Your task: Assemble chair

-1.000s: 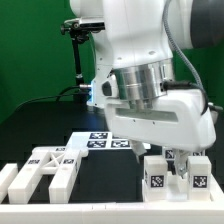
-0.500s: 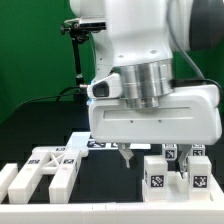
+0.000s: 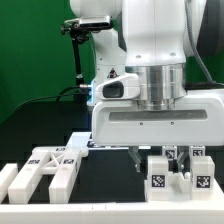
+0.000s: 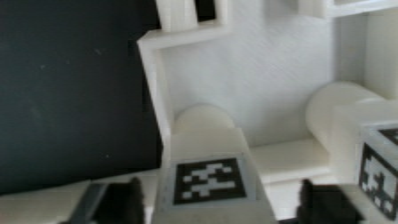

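The chair (image 3: 178, 176) is not yet one piece. It lies as loose white tagged parts in two groups on the black table (image 3: 110, 172).

Right group: at the near edge, on the exterior view's right. Two upright blocks stand there, the left block (image 3: 157, 180) and the right block (image 3: 198, 178), with their tags facing the camera.

Left group (image 3: 45, 168): near edge, on the exterior view's left, well apart from the right group. We see bare black table between the two. The border rail (image 3: 110, 212) closes the near side just beside both groups.

The gripper (image 3: 153, 157) hangs low over the left block, and one dark finger (image 3: 137, 155) shows on each side of that block. From the exterior view we can tell that the jaws stand apart.

The wrist view confirms it. The left block (image 4: 210, 172) sits between two dark fingertips (image 4: 116, 205) with a gap on each side, so the jaws stand apart and hold nothing. The same view shows a second rounded block (image 4: 338, 115) just beside it, both on a white slab (image 4: 249, 70) whose edge drops to black table (image 4: 71, 90).

Only the exterior view shows the left group and a sliver of the marker board (image 3: 80, 143), farther back and mostly hidden by the hand.
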You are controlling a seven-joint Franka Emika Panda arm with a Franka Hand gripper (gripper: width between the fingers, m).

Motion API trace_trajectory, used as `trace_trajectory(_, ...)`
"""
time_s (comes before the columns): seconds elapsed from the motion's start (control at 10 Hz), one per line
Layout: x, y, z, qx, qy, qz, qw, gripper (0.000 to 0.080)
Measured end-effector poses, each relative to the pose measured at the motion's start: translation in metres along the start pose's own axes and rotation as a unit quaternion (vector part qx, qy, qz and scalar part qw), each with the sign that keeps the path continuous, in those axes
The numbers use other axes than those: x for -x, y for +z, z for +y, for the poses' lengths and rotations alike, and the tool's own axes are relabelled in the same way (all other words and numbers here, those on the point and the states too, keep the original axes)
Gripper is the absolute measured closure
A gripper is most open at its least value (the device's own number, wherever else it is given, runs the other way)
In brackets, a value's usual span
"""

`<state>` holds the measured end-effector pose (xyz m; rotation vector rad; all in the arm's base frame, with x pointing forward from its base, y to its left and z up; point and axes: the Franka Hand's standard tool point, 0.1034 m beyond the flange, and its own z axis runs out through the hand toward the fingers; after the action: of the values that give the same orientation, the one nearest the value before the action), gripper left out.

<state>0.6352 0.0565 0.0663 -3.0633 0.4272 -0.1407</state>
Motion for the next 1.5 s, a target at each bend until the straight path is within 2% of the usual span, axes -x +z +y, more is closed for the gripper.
trace_trajectory(0.1,0.0,0.0,-0.0001,0.0,0.039,0.0,0.999,0.0515)
trace_trajectory(0.3,0.0,-0.0002,-0.0008,-0.001,0.109,0.0,0.994,0.0514)
trace_trajectory(0.4,0.0001,-0.0007,-0.0034,-0.001,0.206,0.003,0.978,0.0514)
trace_trajectory(0.6,-0.0002,0.0001,-0.0072,0.001,0.373,0.009,0.928,0.0514)
trace_trajectory(0.8,-0.0047,0.0005,-0.0067,-0.034,0.532,0.008,0.846,0.0514)
trace_trajectory(0.9,-0.0049,0.0001,-0.0068,-0.042,0.573,0.005,0.818,0.0514)
trace_trajectory(1.0,-0.0044,0.0007,-0.0077,-0.042,0.582,0.004,0.812,0.0486)
trace_trajectory(1.1,-0.0041,0.0012,-0.0076,-0.041,0.581,0.004,0.813,0.035)
trace_trajectory(1.2,-0.0041,0.0013,-0.0075,-0.041,0.568,0.004,0.822,0.035)
trace_trajectory(1.3,-0.0042,0.0015,-0.0071,-0.041,0.561,0.005,0.827,0.0193)
trace_trajectory(1.4,-0.006,0.0008,-0.0034,-0.04,0.468,0.008,0.883,0.0162)
trace_trajectory(1.5,-0.0072,-0.0012,0.0012,-0.039,0.37,0.009,0.928,0.0162)
